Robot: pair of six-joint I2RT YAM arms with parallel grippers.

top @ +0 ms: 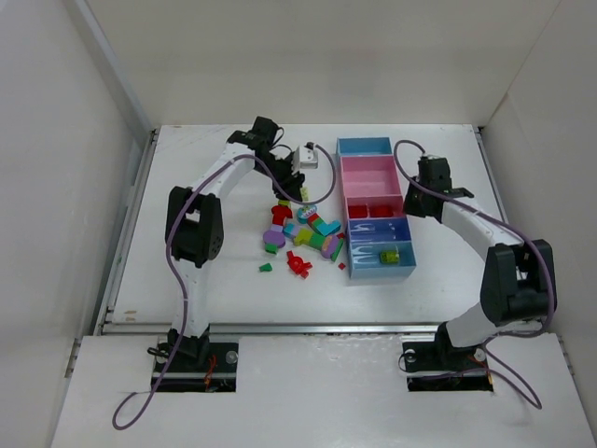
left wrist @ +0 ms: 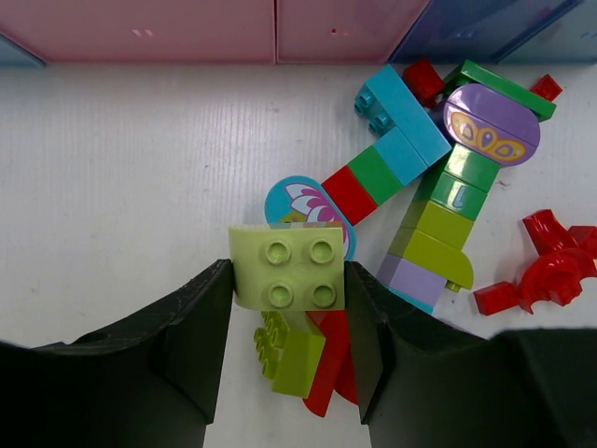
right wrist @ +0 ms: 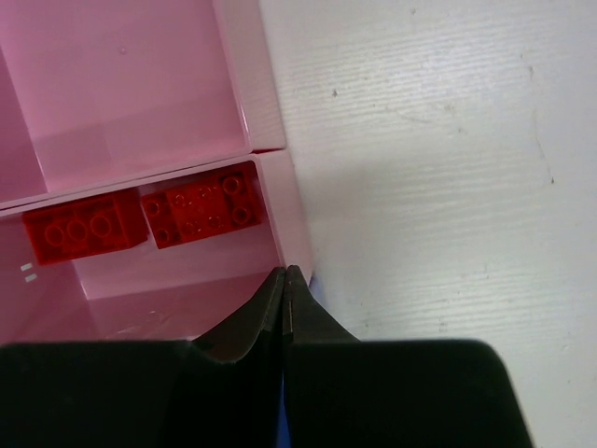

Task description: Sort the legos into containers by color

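A white table (top: pixel 448 280) fills the middle of the frame; plain white walls (top: pixel 280 56) stand around it. The left arm's white-and-grey wrist camera is at upper centre, near the table's far edge.

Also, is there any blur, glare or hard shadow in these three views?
Top external: even, soft light, faint shadows under the arms. Left wrist: yellow-green brick sharp, black fingers featureless. Right wrist: small glare marks on a pink bin, shut fingers slightly soft.

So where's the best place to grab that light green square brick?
By its two flat, parallel side walls, coming in from the studded top. The left gripper holds the light green brick that way, one finger against each side.
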